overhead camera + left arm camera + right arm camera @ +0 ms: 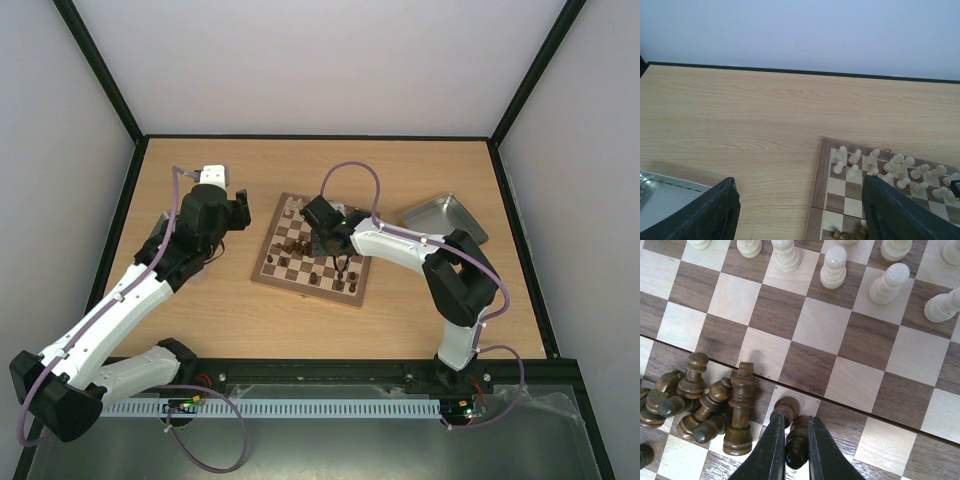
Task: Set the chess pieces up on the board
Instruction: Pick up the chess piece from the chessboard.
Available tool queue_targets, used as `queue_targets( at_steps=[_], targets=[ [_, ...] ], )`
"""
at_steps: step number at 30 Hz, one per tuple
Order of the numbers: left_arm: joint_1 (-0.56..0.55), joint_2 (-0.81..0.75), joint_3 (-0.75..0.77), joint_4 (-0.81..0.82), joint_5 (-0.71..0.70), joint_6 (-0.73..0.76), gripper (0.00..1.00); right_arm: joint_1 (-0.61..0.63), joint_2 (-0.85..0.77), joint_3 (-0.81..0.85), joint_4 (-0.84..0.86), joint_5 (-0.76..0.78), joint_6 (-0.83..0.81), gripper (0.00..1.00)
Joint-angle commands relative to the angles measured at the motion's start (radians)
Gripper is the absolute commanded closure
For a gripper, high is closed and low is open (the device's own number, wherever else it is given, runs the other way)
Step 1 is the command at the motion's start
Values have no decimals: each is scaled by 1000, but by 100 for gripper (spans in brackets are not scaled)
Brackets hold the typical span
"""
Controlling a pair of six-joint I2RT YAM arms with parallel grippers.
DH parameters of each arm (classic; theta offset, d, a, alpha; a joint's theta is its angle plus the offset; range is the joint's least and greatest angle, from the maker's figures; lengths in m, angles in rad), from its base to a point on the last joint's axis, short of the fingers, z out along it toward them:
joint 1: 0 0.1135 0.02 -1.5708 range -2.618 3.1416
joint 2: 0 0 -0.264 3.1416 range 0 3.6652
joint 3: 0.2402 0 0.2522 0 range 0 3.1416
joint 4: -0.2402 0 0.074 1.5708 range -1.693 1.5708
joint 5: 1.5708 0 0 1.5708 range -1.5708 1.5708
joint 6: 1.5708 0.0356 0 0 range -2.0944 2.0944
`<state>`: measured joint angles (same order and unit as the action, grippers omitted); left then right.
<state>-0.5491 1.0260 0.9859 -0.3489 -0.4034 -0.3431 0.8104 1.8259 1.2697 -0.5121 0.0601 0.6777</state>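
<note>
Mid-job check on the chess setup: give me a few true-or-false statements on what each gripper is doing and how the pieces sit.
1. The right gripper is closed around a dark brown wooden chess piece. True.
2. The left gripper holds a cream piece. False: its fingers are spread wide with nothing between them, above the light wooden table.
3. The cream wooden pieces stand along one edge of the square checkered wooden board. True.
4. All the dark pieces stand in tidy rows. False: a heap of dark brown pieces is bunched together on the board, some lying on their sides.
</note>
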Motion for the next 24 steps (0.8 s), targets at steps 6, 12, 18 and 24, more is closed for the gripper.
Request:
queue_targets(
  at_steps=[6,12,18,24],
  targets=[
    [4,-23,-10,27,-14,7,31,4,-78,39,-58,88,1,93],
    [4,-25,-11,27,-12,7,31,5,-150,43,-61,128,16,91],
    [4,-24,-12,28,-9,4,31,5,-206,36,-46,167,36,90],
    [5,-24,-12,29,1,3,31,5,-222,31,-77,109,36,90]
  ],
)
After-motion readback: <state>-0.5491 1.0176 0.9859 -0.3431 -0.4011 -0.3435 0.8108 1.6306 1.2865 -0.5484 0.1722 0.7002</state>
